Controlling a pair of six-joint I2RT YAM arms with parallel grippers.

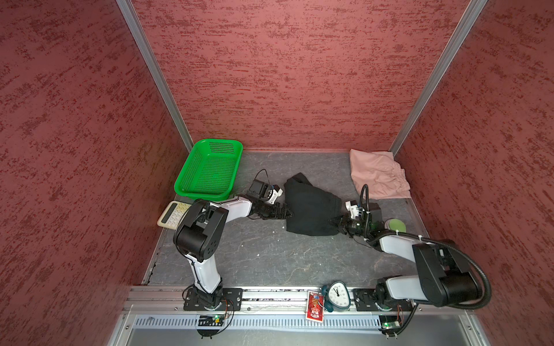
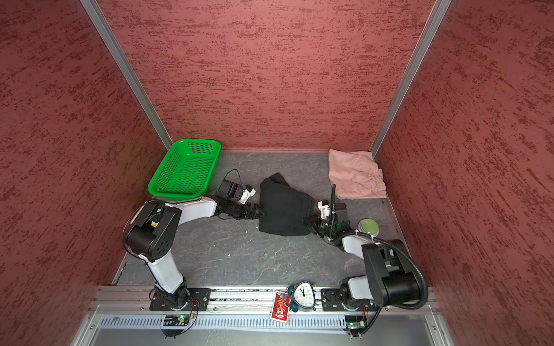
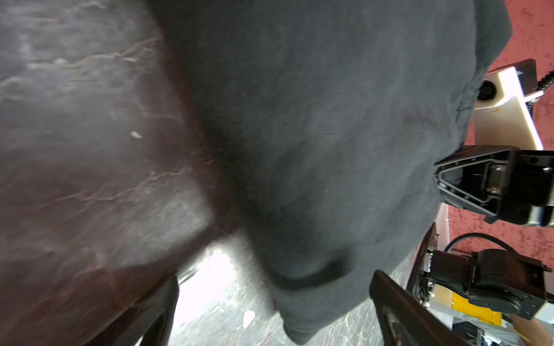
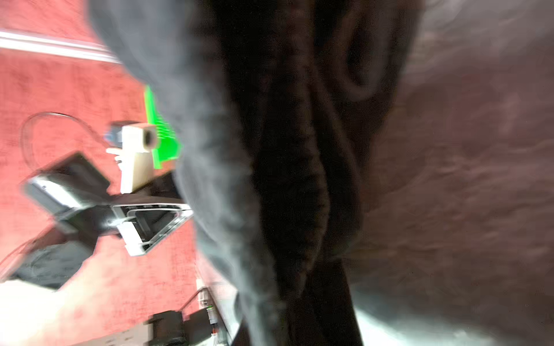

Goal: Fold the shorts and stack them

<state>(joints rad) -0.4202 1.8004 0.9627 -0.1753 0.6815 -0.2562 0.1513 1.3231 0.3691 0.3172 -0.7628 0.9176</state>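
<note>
The black shorts [image 1: 310, 206] [image 2: 283, 209] lie crumpled in the middle of the grey table. The pink shorts [image 1: 378, 175] [image 2: 355, 175] lie folded at the back right corner. My left gripper [image 1: 287, 212] [image 2: 262, 213] is open at the black pair's left edge. In the left wrist view a cloth corner [image 3: 299, 326] hangs between its spread fingers [image 3: 392, 302]. My right gripper [image 1: 334, 222] [image 2: 305, 223] is shut on the black pair's right edge, where the cloth [image 4: 284, 179] bunches into its jaws in the blurred right wrist view.
A green basket [image 1: 209, 170] stands at the back left, with a calculator [image 1: 172, 215] in front of it. A round green-topped object [image 1: 395, 224] sits behind the right arm. A clock [image 1: 338, 295] and a red card [image 1: 314, 307] rest on the front rail.
</note>
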